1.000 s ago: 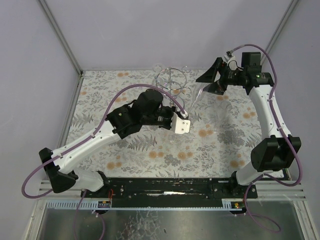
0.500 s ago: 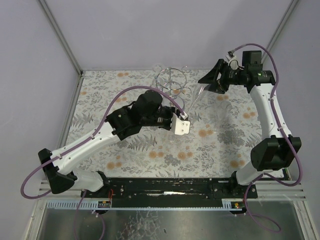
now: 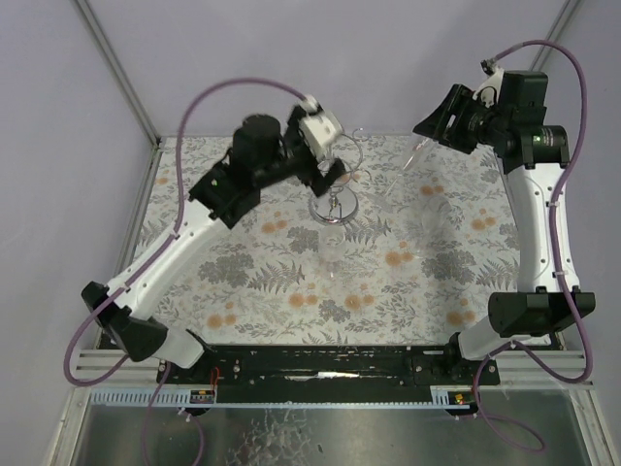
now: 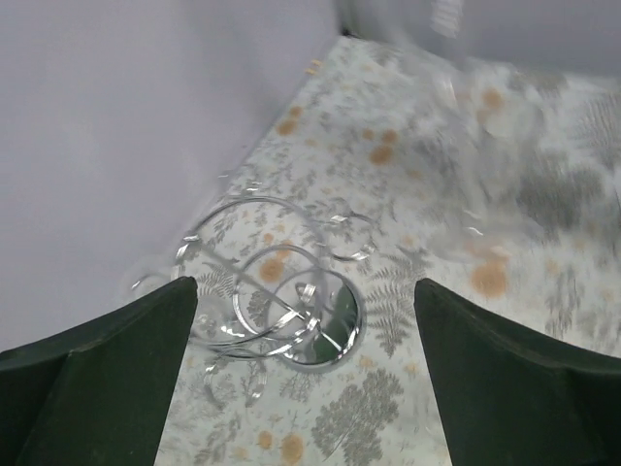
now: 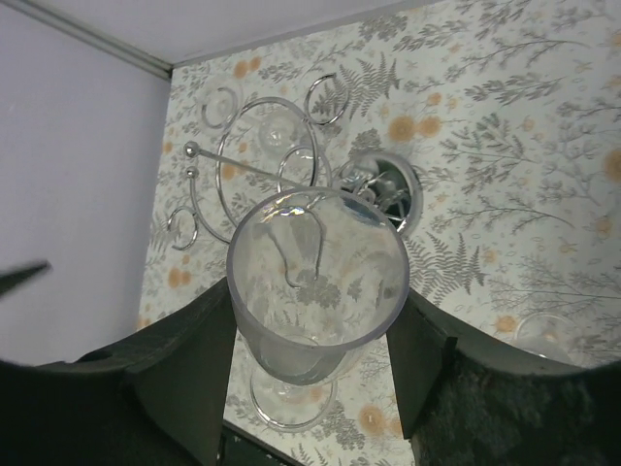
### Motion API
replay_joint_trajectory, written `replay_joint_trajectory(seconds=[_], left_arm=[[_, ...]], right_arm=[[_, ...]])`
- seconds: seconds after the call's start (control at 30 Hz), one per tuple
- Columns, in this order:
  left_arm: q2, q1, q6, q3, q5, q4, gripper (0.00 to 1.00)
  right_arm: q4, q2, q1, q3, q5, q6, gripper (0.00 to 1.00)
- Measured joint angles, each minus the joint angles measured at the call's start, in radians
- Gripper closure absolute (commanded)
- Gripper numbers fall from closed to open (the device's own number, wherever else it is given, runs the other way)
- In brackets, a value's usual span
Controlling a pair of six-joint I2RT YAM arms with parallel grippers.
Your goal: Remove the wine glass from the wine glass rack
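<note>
My right hand (image 5: 310, 340) clamped on clear stemmed wine glass (image 5: 315, 262), upper right of overhead view, lifted clear of chrome wire rack (image 3: 333, 199) loops. Left hand (image 4: 303, 330) spread wide over rack, holding nothing.

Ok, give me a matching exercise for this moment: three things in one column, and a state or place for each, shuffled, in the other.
Things:
1. left gripper
2. right gripper
3. wine glass rack

States or places:
A. stands on the floral table
B. open, nothing between its fingers
C. closed on the wine glass

Pairs: 1-B, 2-C, 3-A.
</note>
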Motion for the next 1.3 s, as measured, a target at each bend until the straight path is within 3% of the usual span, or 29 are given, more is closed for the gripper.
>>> replay_joint_trajectory(seconds=[0.2,0.47,0.7,1.0,1.3], left_arm=[[0.132,0.275,-0.415,0.224,0.091,0.011,0.08],[0.204,0.422,-0.755,0.258,0.237,0.011,0.07],[0.258,0.510,-0.932,0.270,0.332,0.020,0.00],[0.277,0.586,-1.113,0.269,0.424,0.078,0.00],[0.277,0.595,-1.181,0.269,0.475,0.115,0.00]], right_arm=[[-0.007,-0.041,0.060,-0.031,0.131,-0.043,0.60],[0.022,-0.127,0.265,-0.183,0.343,-0.101,0.60],[0.163,-0.238,0.404,-0.470,0.530,-0.137,0.59],[0.475,-0.290,0.542,-0.810,0.723,-0.248,0.59],[0.779,-0.299,0.569,-0.979,0.829,-0.380,0.59]])
